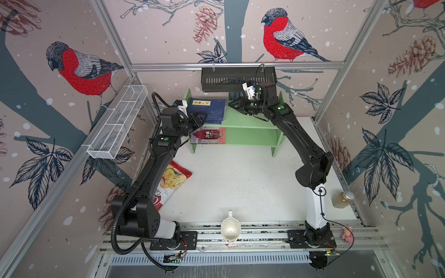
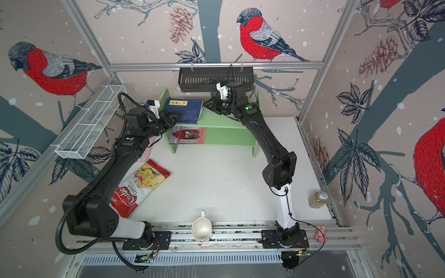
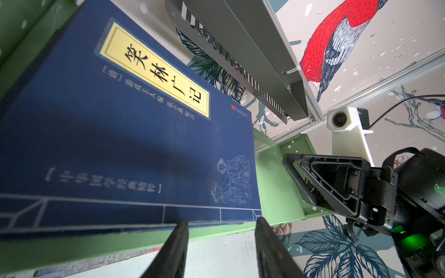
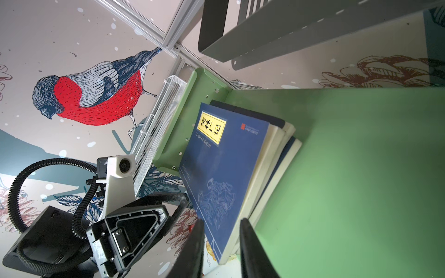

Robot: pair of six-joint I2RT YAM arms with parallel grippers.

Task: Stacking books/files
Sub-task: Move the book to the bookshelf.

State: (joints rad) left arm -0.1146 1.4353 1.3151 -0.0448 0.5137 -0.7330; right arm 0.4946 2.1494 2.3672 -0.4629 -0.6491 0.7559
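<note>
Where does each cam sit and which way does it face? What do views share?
Top views: high over the table's front, facing down and toward the back wall, on the green shelf; left arm and right arm show whole, left tool and right tool by the navy stack.
Left wrist: on the left arm, facing along its fingers onto the top book; right tool shows beyond.
Right wrist: on the right arm, facing along its fingers past the stack's corner; left tool shows.
Shared: both wrist views show that top book.
</note>
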